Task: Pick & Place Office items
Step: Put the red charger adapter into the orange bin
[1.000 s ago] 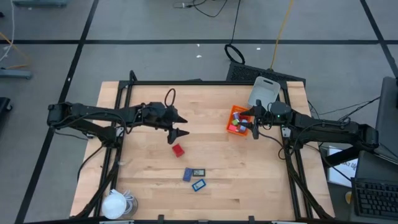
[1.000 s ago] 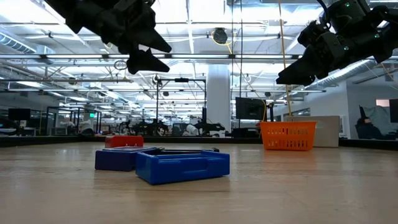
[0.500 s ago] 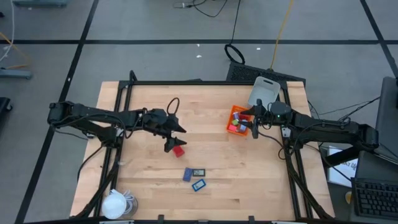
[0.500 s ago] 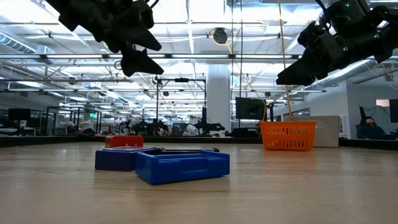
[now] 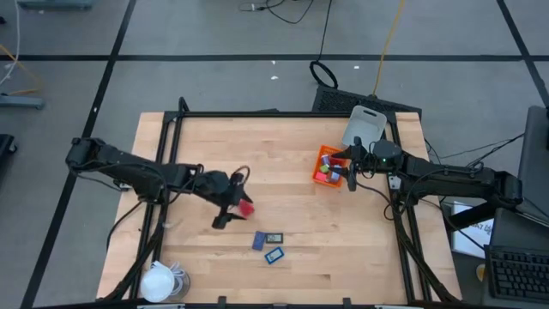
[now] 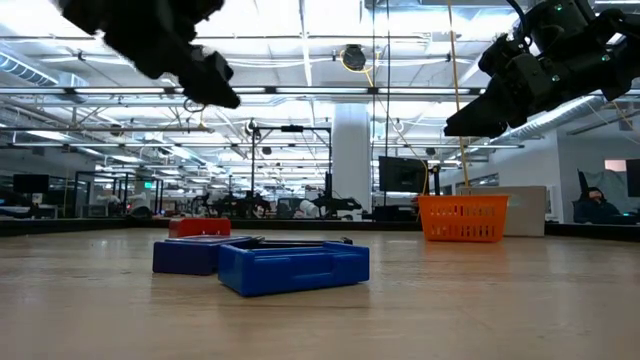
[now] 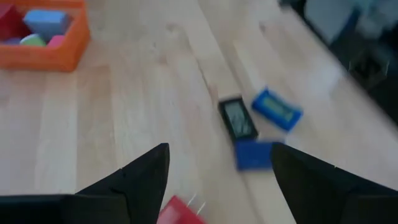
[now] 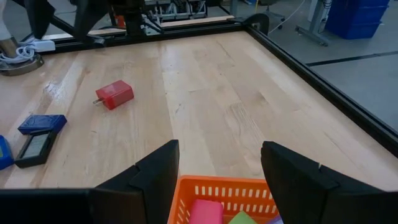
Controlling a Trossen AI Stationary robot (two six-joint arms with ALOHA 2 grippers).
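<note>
1. A red block is seen lying on the wooden table, left of centre, with the left gripper spread apart directly over it; nothing is grasped.
2. Three flat pieces, one dark and two blue, are found clustered just beyond the block, nearer the table's front edge.
3. More small pieces are held in the orange basket at the right.
4. The right gripper is positioned above the basket, fingers parted, empty.
</note>
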